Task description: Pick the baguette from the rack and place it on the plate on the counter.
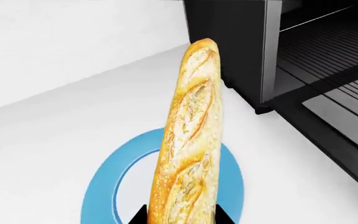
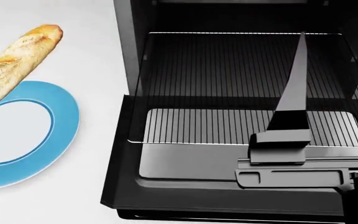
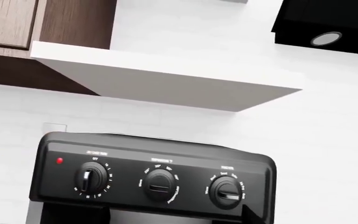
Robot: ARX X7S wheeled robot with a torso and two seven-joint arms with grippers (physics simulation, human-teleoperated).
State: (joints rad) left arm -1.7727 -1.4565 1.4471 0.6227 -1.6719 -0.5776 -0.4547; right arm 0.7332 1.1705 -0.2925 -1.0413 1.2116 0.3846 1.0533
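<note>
One baguette point(image 1: 190, 140) filled the left wrist view, its near end clamped between the dark fingers of the left gripper point(image 1: 180, 218), the loaf held over the blue-rimmed plate point(image 1: 101, 186) on the white counter point(image 1: 54, 126). In the head view the loaf slanted toward one o'clock across the plate's far rim. At three o'clock from the plate stood the open toaster oven point(image 2: 129, 70), its wire rack point(image 2: 229, 65) bare. The right gripper point(image 2: 291, 140) hung over the oven's lowered glass door point(image 2: 191, 158); whether it was clenched or released could not be told. The right wrist view showed three control knobs point(image 3: 160, 185).
</note>
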